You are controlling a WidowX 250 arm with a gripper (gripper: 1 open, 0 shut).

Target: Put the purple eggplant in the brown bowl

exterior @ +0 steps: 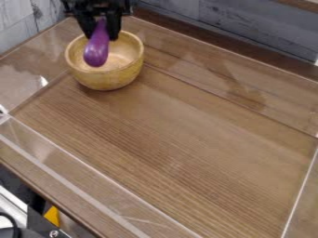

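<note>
The purple eggplant (97, 48) hangs nearly upright, stem end up, with my gripper (99, 25) shut on its top. It is held over the opening of the brown bowl (122, 76), its lower end inside the rim line toward the bowl's left side. The bowl stands at the far left of the wooden tabletop. Whether the eggplant touches the bowl's floor cannot be told.
A clear acrylic wall (37, 88) frames the wooden work surface (187, 149) on the left and front. A grey plank wall (248, 23) runs behind. The black arm body rises out of view above the bowl.
</note>
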